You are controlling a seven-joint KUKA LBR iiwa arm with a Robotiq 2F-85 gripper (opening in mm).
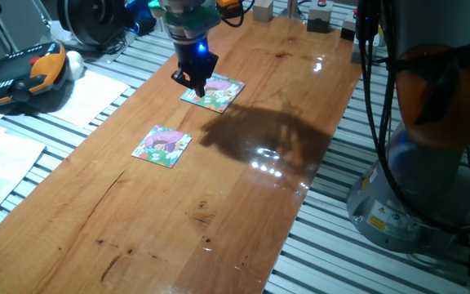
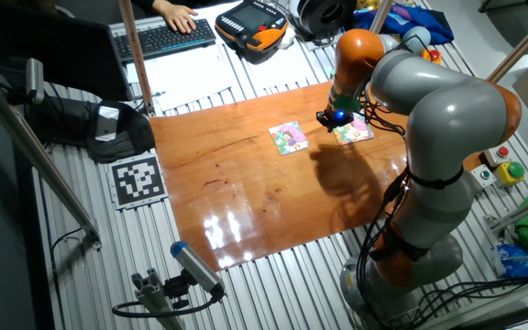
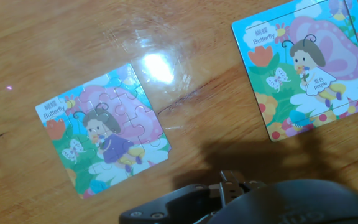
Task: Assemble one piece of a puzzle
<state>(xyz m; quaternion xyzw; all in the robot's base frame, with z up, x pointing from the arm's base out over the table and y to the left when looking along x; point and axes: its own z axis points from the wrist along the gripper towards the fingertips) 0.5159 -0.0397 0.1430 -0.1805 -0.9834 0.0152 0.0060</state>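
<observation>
The puzzle (image 3: pixel 101 132) lies flat on the wooden table (image 1: pixel 137 233), a small square with green edges and a pink-purple figure in the middle. Being square, it has no long axis. In the hand view it sits turned, its "Butterfly" label at the upper left corner and its sides askew to the wood grain, and its right edge shows knobbed jigsaw outlines. The piece cannot be made out on its own in any view. Near the puzzle but apart from it lies the larger lilac-and-white square puzzle (image 1: pixel 215 91). Above that one's near edge hangs the gripper (image 1: pixel 192 80), pointing straight down with a blue light on the wrist. Its fingers are shut, but whether they are pinching anything I cannot tell: they are dark and small in both fixed views, and the hand view catches only the black underside of the hand. The grey and orange arm (image 2: pixel 447 119) reaches in over the table's far side, casting a broad shadow on the glossy wood. The table rests on a slatted metal bench, with an orange-black pendant (image 1: pixel 23 75), paper sheets (image 1: pixel 96 96) and a keyboard (image 2: pixel 163 38) beyond it.
</observation>
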